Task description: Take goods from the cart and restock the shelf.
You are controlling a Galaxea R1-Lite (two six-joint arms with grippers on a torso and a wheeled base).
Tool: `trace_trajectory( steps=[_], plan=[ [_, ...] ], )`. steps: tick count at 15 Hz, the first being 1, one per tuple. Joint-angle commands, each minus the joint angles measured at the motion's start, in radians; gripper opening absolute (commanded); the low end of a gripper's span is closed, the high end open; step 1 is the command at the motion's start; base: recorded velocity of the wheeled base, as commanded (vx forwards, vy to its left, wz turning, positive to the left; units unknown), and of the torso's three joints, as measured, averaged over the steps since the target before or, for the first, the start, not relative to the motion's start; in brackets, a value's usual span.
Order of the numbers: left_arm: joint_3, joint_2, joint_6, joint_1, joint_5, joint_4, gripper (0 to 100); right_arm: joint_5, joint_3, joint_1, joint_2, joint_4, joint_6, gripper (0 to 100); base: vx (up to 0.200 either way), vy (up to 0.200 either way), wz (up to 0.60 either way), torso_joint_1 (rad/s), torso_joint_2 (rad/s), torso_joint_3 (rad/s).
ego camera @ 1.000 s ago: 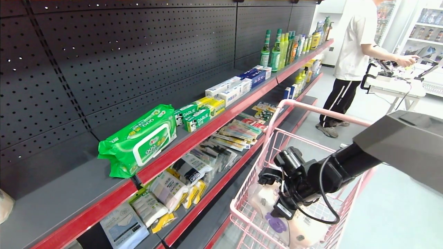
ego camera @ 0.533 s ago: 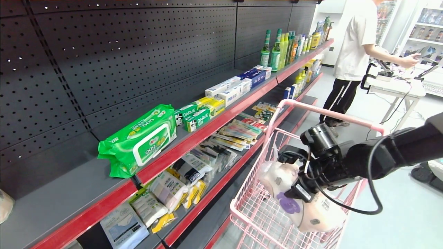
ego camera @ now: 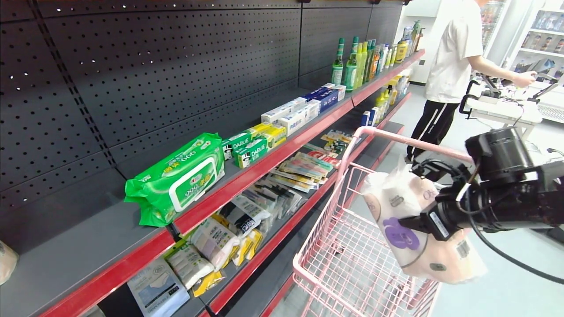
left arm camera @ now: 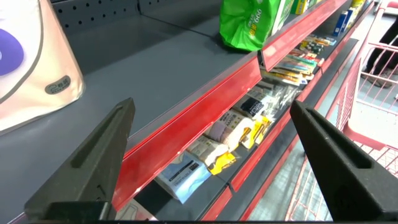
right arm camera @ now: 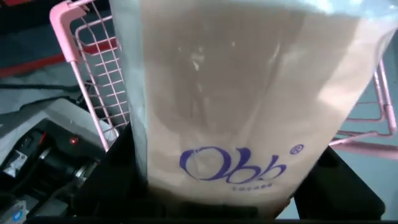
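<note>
A soft beige tissue pack [ego camera: 412, 220] with a purple mark hangs above the pink wire cart [ego camera: 348, 264], near its handle. My right gripper [ego camera: 429, 222] is shut on the pack's side. In the right wrist view the pack [right arm camera: 242, 106] sits between the dark fingers, with the cart rim [right arm camera: 81, 15] behind it. My left gripper [left arm camera: 211, 162] is open and holds nothing, hovering over the front edge of the grey shelf [left arm camera: 155, 74]. A second beige pack [left arm camera: 31, 62] rests on that shelf beside it, visible at the far left of the head view [ego camera: 6, 262].
A green wipes pack [ego camera: 180, 178] lies on the upper shelf, with toothpaste boxes [ego camera: 253, 145] and bottles [ego camera: 357, 61] farther along. The lower shelf [ego camera: 264, 193] holds packets. Bare grey shelf [ego camera: 79, 251] spans between the green pack and the beige one.
My right arm has lifted the tissue pack up out of the cart basket and to the right. The cart and shelf goods have stayed put.
</note>
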Motion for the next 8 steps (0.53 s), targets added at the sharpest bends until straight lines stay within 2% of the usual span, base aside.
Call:
trace_trajectory(
  steps=[1,2,8],
  plan=[
    [0.0,0.001,0.0,0.0,-0.001,0.0,100,-0.051,0.095,-0.006,-0.26,-0.002,0.051,0,0.0,0.0,0.0,0.0,0.0,0.0],
    [0.0,0.001,0.0,0.0,0.001,0.0,100,-0.068,0.114,-0.009,-0.323,-0.001,0.059,0,0.0,0.0,0.0,0.0,0.0,0.0],
    [0.0,0.001,0.0,0.0,-0.001,0.0,100,-0.073,0.27,-0.187,-0.721,-0.001,0.068,0,0.0,0.0,0.0,0.0,0.0,0.0]
  ],
)
